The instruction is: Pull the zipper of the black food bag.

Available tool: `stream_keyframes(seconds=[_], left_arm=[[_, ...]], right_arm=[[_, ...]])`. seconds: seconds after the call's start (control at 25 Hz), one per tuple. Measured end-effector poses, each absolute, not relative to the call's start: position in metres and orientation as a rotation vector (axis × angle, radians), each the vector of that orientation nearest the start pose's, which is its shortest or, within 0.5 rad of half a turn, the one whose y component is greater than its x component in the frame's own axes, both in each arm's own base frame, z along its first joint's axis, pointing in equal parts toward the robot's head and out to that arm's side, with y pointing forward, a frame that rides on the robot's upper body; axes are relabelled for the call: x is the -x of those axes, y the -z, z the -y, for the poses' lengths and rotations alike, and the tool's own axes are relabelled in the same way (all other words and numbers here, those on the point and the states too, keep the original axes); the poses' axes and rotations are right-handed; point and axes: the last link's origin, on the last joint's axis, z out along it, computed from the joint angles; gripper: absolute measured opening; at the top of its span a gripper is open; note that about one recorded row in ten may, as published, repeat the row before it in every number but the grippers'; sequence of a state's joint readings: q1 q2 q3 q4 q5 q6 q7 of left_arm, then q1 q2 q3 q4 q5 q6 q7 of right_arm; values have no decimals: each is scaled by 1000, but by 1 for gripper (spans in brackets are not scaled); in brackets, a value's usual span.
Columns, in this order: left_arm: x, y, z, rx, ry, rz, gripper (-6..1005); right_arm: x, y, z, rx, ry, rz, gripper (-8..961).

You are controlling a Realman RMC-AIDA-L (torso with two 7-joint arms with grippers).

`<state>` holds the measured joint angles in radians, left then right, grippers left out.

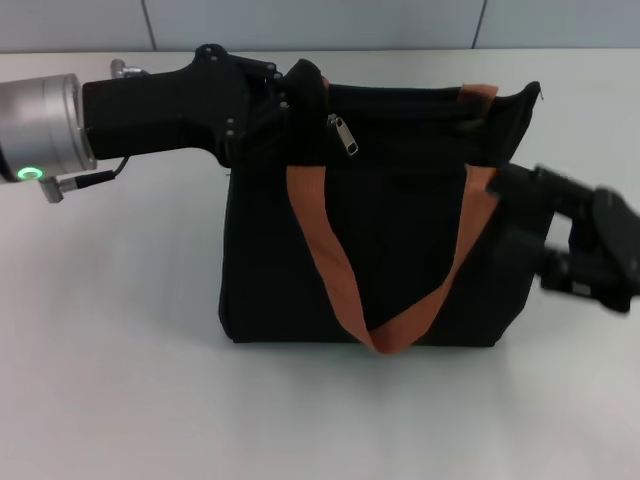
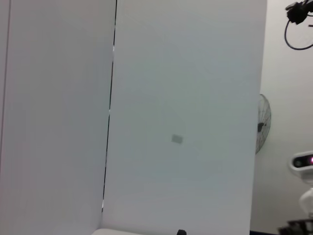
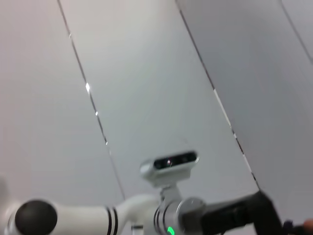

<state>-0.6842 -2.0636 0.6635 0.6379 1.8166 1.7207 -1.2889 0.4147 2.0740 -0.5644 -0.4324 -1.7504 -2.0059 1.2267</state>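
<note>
Table (image 1: 120,350) first: your pale work surface carries the black food bag (image 1: 400,260), standing upright near the middle, with its orange-brown strap (image 1: 330,260) looping down the front panel. On the bag's top edge, toward your robot's left corner, hangs the zipper (image 1: 343,133), a small silver pull dangling just below the zip line.

You have the left gripper (image 1: 290,105) pressed against that upper left corner, right beside the pull; its black body merges with the fabric, so I cannot tell whether its jaws are pinching the rim or merely resting there. The right gripper (image 1: 515,190) sits at the bag's opposite side, touching or nearly touching the fabric below the rim, and its jaws are wide open.

My judgement: you are bracing the bag before the pull. Keep one corner held firm (fabric slumps easily), take the tab itself rather than the strap, and draw straight along the zip line so the slider does not snag.
</note>
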Motion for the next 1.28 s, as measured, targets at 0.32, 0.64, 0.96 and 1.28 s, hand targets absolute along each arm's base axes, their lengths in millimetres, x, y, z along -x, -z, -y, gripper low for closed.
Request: stream_keyframes(seconds=[0.32, 0.64, 0.96, 1.28], left_arm=[[183, -20, -355, 2757, 1078, 210, 18], [185, -21, -352, 2741, 1097, 197, 18], [184, -21, -350, 2754, 1105, 157, 18], [182, -21, -350, 2751, 1118, 141, 18]], right_arm=[[-223, -18, -297, 2652, -1495, -695, 832], [-203, 3, -328, 2763, -1281, -899, 824], [-192, 23, -345, 2807, -1095, -952, 682], [-189, 23, -352, 2790, -1070, -912, 497]])
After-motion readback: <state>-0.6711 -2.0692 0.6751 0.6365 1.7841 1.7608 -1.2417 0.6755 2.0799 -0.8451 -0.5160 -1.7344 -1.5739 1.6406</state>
